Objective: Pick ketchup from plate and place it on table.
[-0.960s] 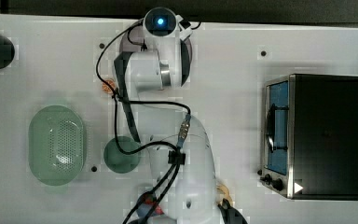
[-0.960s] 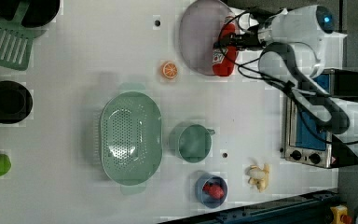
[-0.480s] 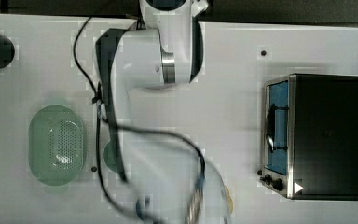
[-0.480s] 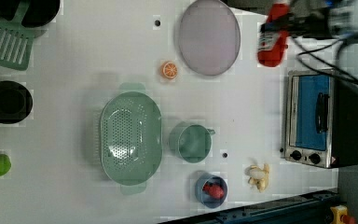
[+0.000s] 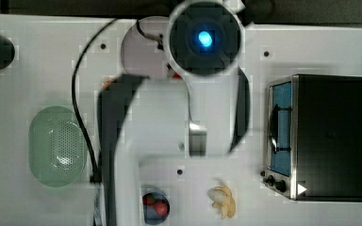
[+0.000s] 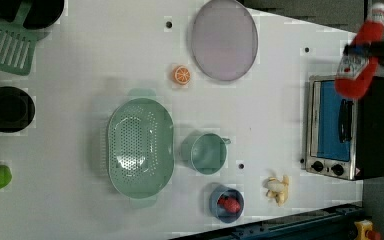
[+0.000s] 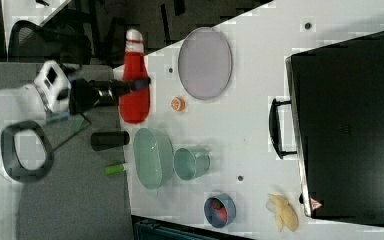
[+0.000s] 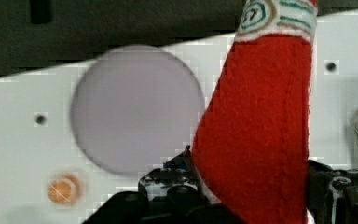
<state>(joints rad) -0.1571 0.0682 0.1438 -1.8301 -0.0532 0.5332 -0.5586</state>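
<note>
One red ketchup (image 6: pixel 358 60) bottle is up in the air, pinched between the fingers of the gripper (image 7: pixel 136 82), well clear of the table (image 6: pixel 90 65). In the left view it hangs at the far right, over the table's right edge and the top of the toaster oven (image 6: pixel 347 127), cap pointing up in the frame. In the right view the same bottle sits at the end of the dark fingers, left of the plate (image 7: pixel 205 63) and over the table's left edge. The wrist view has the bottle right up close, with the dark jaws pressed against its red body on both sides near the base, and the white label band with green print at the other end.

The plate is bare, lying flat near the far edge of the table. The orange slice (image 6: pixel 182 75) sits just beside it, on the left view's lower left of the plate, not touching. The green basket (image 6: pixel 140 148) is in the middle of the table, with the green cup (image 6: pixel 206 153) just to the left view's right of it. Nearer the front edge there's a small blue bowl (image 6: pixel 226 203) with strawberries (image 6: pixel 230 203) in it, and a peeled banana (image 6: pixel 278 188) lying well apart to the left view's right of that.

In the top view the arm (image 5: pixel 160 136) covers most of the table's middle, and its round top with a blue light sits over part of the plate.
</note>
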